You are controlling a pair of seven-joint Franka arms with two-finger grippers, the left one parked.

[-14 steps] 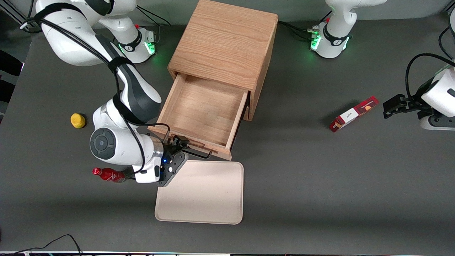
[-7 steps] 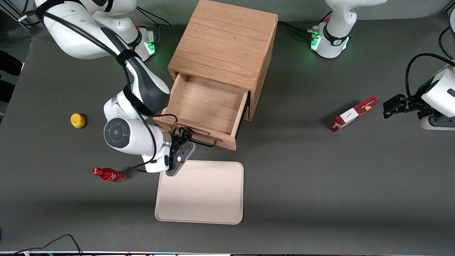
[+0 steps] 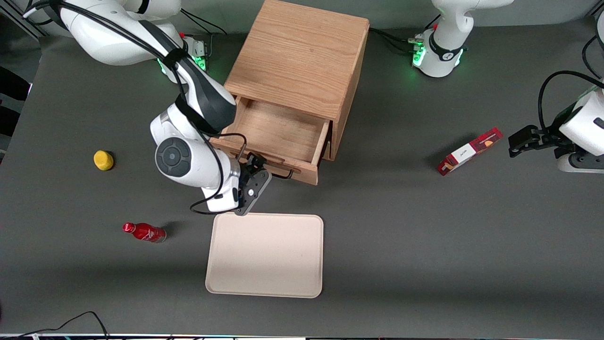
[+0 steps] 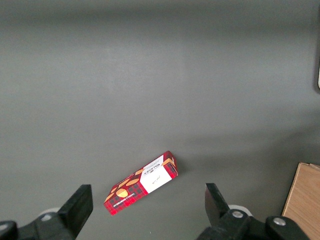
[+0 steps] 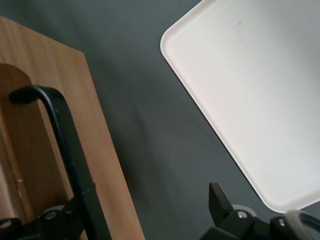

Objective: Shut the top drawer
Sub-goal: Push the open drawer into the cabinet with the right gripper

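The top drawer point(image 3: 278, 141) is seen partly open, projecting from the wooden cabinet point(image 3: 297, 61) toward six o'clock. The gripper point(image 3: 257, 172) is set at the drawer's front, spread wide, one finger against the black wire handle point(image 3: 278, 174). A slip off the handle, or skewed pushing that jams the drawer, is judged possible. Only the right wrist view shows the spread fingers beside the handle; only the front view shows how far the drawer stands out, with the tray point(image 3: 266, 257) at six o'clock of it.

Even overhead light, soft shadows.
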